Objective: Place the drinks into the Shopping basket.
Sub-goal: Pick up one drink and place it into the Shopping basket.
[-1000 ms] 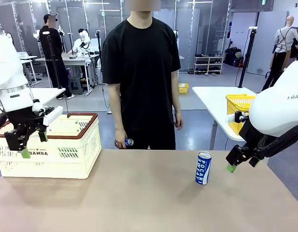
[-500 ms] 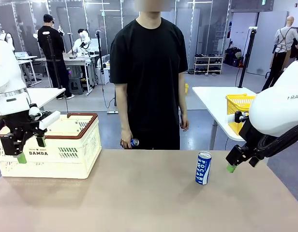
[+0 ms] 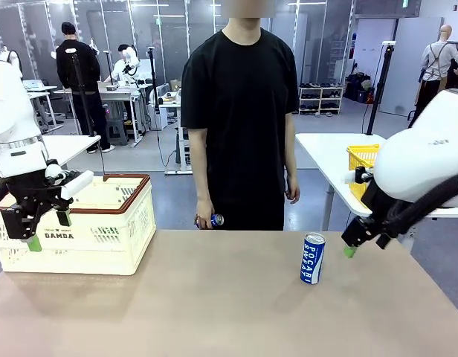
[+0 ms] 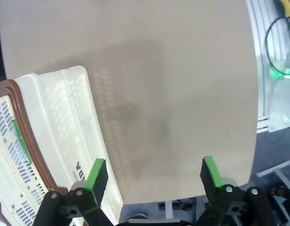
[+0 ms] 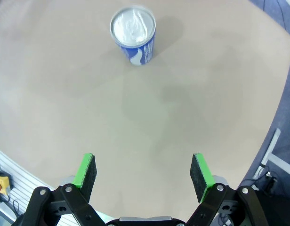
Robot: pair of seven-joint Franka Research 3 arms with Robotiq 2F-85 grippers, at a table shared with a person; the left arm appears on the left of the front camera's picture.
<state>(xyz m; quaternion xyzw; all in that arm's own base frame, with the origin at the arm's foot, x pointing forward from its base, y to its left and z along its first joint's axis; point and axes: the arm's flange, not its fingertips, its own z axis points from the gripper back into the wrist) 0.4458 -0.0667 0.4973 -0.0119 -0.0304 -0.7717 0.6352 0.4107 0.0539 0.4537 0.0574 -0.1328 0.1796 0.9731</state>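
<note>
Front view, centre: a hand [image 3: 204, 218] holds a blue can [image 3: 215, 220]. Right wrist view, top: Pocari can [image 5: 133, 35] lid. Left tool [image 3: 49, 231] and right tool [image 5: 142, 170] spread; Shopping basket [image 3: 102, 238] contents unclear.

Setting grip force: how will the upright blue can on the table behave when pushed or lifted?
The blue can is tall and slim on a small base, so a high nudge probably tips it; then it would likely roll. Its smooth metal wall may slip.
</note>
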